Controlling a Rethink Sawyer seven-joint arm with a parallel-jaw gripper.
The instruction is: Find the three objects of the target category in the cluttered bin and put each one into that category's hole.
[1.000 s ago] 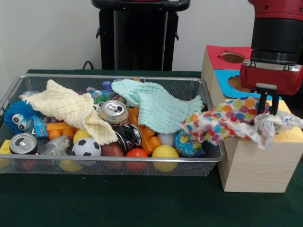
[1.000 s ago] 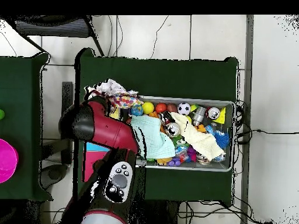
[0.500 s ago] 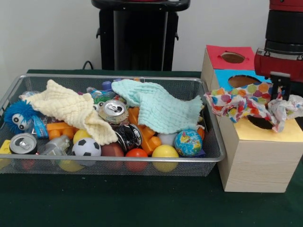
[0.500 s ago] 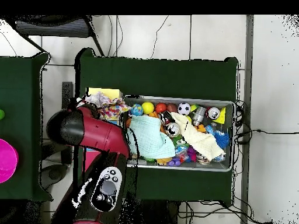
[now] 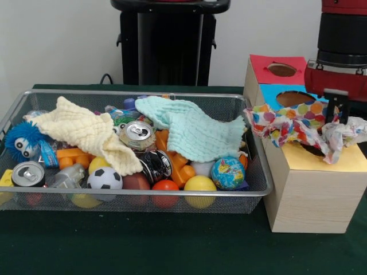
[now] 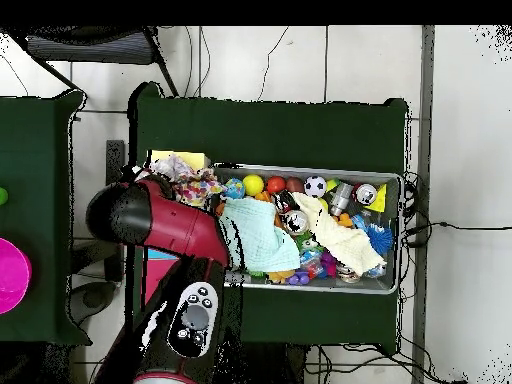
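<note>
A colourful spotted cloth (image 5: 287, 127) is draped over the yellow section (image 5: 347, 162) of the wooden box, covering most of its dark hole (image 5: 313, 150). My gripper (image 5: 336, 117) stands over that hole, shut on the bunched right end of the cloth. In the overhead view the spotted cloth (image 6: 192, 184) lies beside the red arm (image 6: 160, 222), which hides the gripper. A pale yellow cloth (image 5: 86, 130) and a mint cloth (image 5: 189, 130) lie on the clutter in the wire bin (image 5: 137, 93). From above, the yellow cloth (image 6: 338, 238) and mint cloth (image 6: 255, 232) show in the bin (image 6: 392, 232).
The box also has a red section with a hole (image 5: 282, 69) and a blue section with a hole (image 5: 291, 98). The bin holds cans (image 5: 137, 135), a soccer ball (image 5: 105, 179), a globe ball (image 5: 228, 173), a blue fuzzy toy (image 5: 22, 141) and several other balls.
My gripper carried the spotted cloth off the bin's right rim, rightward over the box's yellow section. In the last half second the cloth settled slightly lower.
</note>
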